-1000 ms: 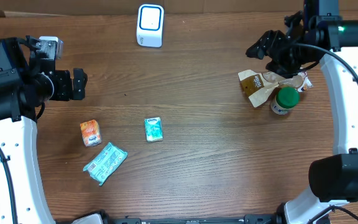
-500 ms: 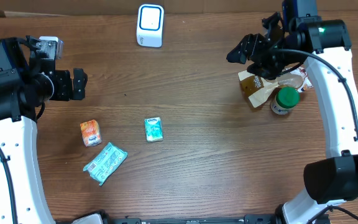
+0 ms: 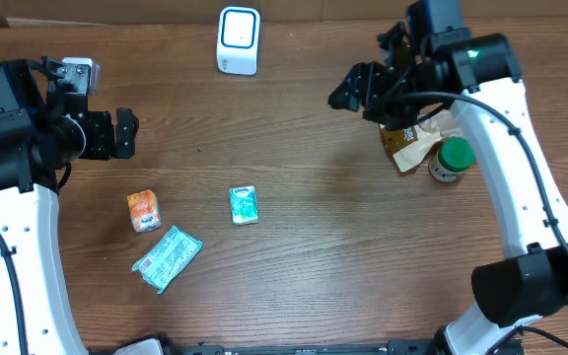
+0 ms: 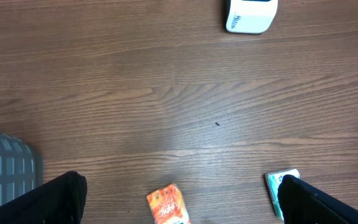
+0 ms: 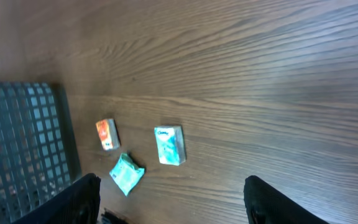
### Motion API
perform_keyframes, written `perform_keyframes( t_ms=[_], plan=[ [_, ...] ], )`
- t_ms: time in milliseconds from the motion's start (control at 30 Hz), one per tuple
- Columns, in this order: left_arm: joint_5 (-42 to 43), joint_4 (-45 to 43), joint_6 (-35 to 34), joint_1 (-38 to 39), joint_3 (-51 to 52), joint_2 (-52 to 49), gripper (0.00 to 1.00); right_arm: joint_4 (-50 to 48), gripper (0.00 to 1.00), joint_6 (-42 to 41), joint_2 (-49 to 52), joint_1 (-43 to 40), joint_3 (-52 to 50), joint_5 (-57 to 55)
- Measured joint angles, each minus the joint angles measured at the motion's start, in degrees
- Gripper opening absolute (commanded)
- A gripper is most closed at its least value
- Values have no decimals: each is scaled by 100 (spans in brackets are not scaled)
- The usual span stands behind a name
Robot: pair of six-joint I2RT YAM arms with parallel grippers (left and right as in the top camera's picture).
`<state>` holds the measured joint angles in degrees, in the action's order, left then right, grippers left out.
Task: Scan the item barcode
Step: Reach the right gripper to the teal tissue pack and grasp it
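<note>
Slippage looms if the right gripper (image 3: 349,93), spread and empty right of the scanner (image 3: 238,39), pinches the slim tissue pack (image 3: 245,205) off-centre; left gripper (image 3: 128,134) gapes empty too

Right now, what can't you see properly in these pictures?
Barcodes on the orange pack and teal box: too small, overhead view.
Brown packet: partly under the right arm, overhead view.
Scanner: cut off by the top edge, left wrist view.
Dark basket: cut off at the left edge, right wrist view; contents unseen.
</note>
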<state>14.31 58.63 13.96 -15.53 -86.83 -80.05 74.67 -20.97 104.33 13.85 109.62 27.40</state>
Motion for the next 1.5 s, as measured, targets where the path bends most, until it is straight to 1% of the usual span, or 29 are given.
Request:
perform_keyframes(
  t_ms=[233, 533, 633, 667, 800, 867, 967, 1067, 1133, 1200, 1300, 1400, 1500],
  plan=[
    [0, 0, 0, 0, 0, 0, 100, -66, 71, 2, 146, 398, 0, -129],
    [0, 2, 0, 0, 0, 0, 100, -468, 71, 4, 214, 772, -219, -203],
    [0, 2, 0, 0, 0, 0, 100, -780, 70, 7, 214, 1032, -385, -216],
    [0, 2, 0, 0, 0, 0, 100, -881, 68, 7, 214, 1126, -446, -219],
    [-2, 2, 0, 0, 0, 0, 100, -1408, 67, -2, 214, 1554, -901, -286],
    [0, 0, 0, 0, 0, 0, 100, -1593, 65, -66, 221, 1810, -1335, -389],
    [0, 2, 0, 0, 0, 0, 100, -1967, 56, -229, 240, 2103, -1893, -439],
    [0, 4, 0, 0, 0, 0, 100, -2658, 47, -507, 240, 2267, -2474, -459],
    [0, 2, 0, 0, 0, 0, 100, -3191, 44, -750, 256, 2356, -2896, -487],
    [0, 2, 0, 0, 0, 0, 100, -3622, 42, -944, 271, 2422, -3230, -511],
    [0, 0, 0, 0, 0, 0, 100, -4260, 41, -1257, 291, 2518, -3672, -514],
    [0, 2, 0, 0, 0, 0, 100, -4411, 41, -1379, 337, 2535, -3805, -509],
    [0, 2, 0, 0, 0, 0, 100, -4642, 38, -1440, 540, 2538, -3805, -431]
  ],
)
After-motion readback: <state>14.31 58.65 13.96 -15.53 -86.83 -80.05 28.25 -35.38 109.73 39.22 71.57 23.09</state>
